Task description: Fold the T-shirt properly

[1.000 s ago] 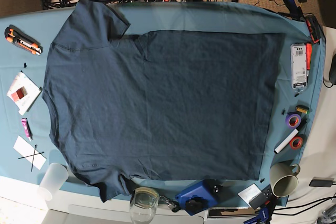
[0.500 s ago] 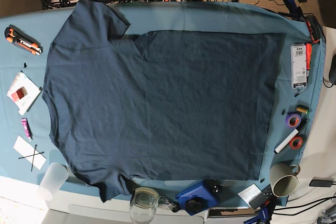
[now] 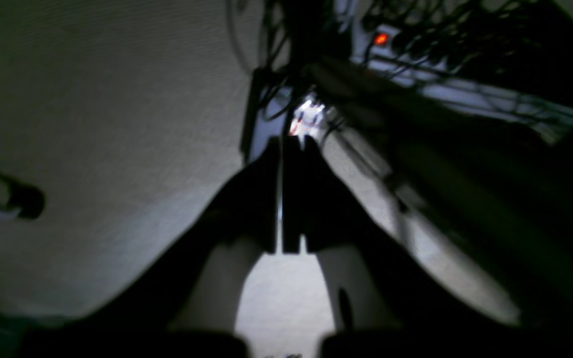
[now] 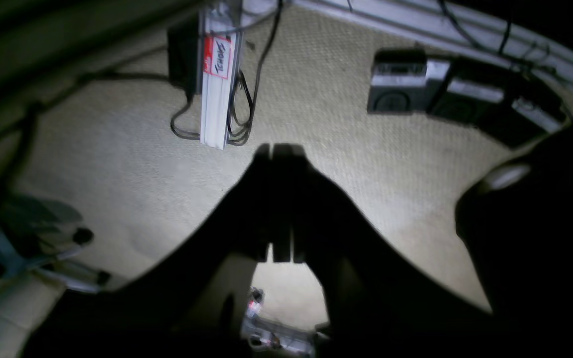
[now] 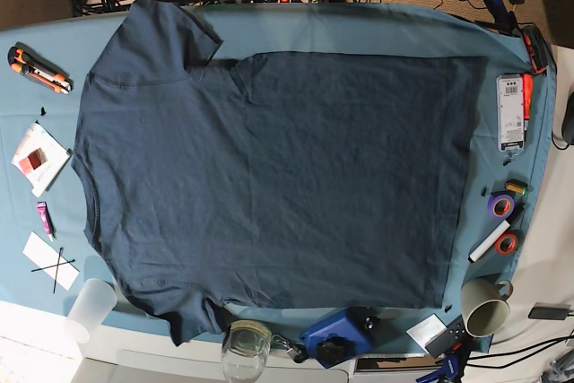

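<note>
A white label (image 4: 219,56) on a pale bar on the floor — handwritten, roughly "TCHOUZ" — nothing else legible.

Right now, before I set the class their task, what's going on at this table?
Nothing is being handled yet. The navy T-shirt lies spread flat and unfolded on the teal table cloth, neck toward the overhead view's left. Both arms are off the table: the left tool and the right tool are shut, holding nothing, and point at the carpeted floor. No fold has been made.
</note>
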Available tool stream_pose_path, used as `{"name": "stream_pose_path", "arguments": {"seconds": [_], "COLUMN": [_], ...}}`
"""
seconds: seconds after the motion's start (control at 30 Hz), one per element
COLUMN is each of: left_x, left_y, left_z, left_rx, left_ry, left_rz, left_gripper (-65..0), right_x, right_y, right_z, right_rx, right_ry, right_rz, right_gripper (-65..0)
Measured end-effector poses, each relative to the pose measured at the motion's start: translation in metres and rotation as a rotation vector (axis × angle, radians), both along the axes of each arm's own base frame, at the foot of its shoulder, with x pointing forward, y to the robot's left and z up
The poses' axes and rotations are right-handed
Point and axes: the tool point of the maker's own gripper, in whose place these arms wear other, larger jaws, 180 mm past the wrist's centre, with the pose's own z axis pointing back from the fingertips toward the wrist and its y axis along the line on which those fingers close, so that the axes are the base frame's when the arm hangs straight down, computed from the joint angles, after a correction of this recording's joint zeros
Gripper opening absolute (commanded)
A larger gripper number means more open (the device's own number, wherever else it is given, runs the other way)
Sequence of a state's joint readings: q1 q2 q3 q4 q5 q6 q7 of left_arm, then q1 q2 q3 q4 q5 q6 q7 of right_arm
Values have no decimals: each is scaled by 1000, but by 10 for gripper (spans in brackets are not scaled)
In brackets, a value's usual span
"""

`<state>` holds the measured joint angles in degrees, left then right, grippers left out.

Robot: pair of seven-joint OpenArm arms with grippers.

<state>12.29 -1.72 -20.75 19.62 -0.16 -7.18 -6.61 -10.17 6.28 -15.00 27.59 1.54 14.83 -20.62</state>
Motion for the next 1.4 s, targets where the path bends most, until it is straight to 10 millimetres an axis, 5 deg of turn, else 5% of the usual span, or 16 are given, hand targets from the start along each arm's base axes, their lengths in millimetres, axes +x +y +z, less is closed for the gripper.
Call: {"name": "stream_pose_path", "arguments": {"seconds": [0.13,0.3,0.47,0.63,1.03,1.4], "left_x": [-26,-24,-36,-31,-17,52], "left_y": [24,41,32,43,45,66], "left_z": [7,26,59,96,206,293], "left_rx": [43,18,-62,-52,7,228], "left_ry": [6,-86,-167,-221,-355,-489], "left_rz": [-15,-62,-88,-92,-224,-216], "left_gripper": [-650,-650,-650,-650,-650,-650], "right_x": [-22,-34,-37,-40,-16,49], "right_y": [-20,-51,-66,-79,-124,-156], "right_z": [7,25,58,94,191,271], "right_rx": [-25,-65,-42,-46,9,124], "right_ry": [9,-8,-20,-60,-163,-436], "right_rz": [16,63,14,35,-322,-361], "right_gripper": [-650,-650,-650,-650,-650,-650]}}
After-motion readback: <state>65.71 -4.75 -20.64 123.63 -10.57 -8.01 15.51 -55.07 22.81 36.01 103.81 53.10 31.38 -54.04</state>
